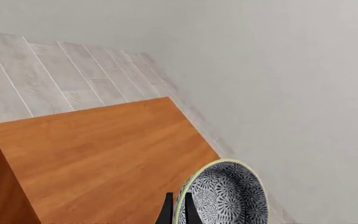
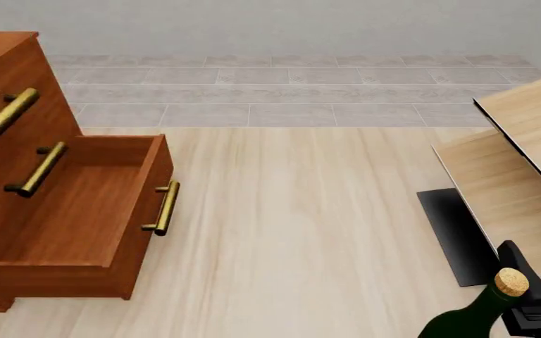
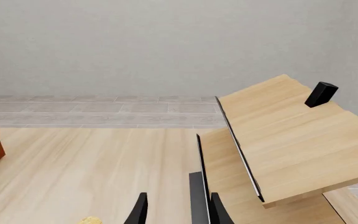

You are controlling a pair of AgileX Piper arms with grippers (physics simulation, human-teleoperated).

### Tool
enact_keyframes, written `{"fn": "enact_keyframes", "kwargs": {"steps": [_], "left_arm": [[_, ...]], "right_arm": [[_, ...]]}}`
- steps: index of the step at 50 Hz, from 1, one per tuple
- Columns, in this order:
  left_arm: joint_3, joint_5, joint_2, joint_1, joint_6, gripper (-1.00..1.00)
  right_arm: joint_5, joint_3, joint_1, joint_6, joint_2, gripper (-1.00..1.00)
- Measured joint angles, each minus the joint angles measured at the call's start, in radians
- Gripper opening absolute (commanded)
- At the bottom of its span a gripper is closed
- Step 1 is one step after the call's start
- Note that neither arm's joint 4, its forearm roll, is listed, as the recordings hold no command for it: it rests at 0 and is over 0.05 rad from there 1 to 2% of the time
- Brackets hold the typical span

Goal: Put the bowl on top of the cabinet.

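The bowl (image 1: 229, 198), grey-white speckled inside with a pale green rim, shows in the left wrist view. My left gripper (image 1: 178, 201) is shut on its rim, one dark finger on each side. The bowl hangs tilted by the near corner of the cabinet's flat reddish-brown top (image 1: 98, 154); I cannot tell whether it touches the wood. In the front view the cabinet (image 2: 26, 162) stands at the left with brass bar handles and its lower drawer (image 2: 82, 211) pulled open; the bowl and left arm are out of that view. My right gripper (image 3: 179, 207) is open, holding nothing.
Pale light-wood furniture with a black panel (image 2: 524, 176) stands at the right. A dark green bottle with a cork (image 2: 487, 310) stands at the front right, beside the right arm. A grey wall (image 2: 270, 28) and tiled floor lie beyond the table.
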Motion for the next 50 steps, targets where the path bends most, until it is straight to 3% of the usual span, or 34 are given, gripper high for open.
{"fn": "enact_keyframes", "kwargs": {"steps": [44,45,50], "left_arm": [[0.033,-0.026,0.060,0.042,-0.027,-1.00],[0.033,-0.027,0.063,0.044,-0.028,1.00],[0.031,-0.033,0.071,0.055,-0.022,1.00]], "right_arm": [[0.000,0.000,0.000,0.000,0.000,1.00],[0.000,0.000,0.000,0.000,0.000,1.00],[0.000,0.000,0.000,0.000,0.000,1.00]]}}
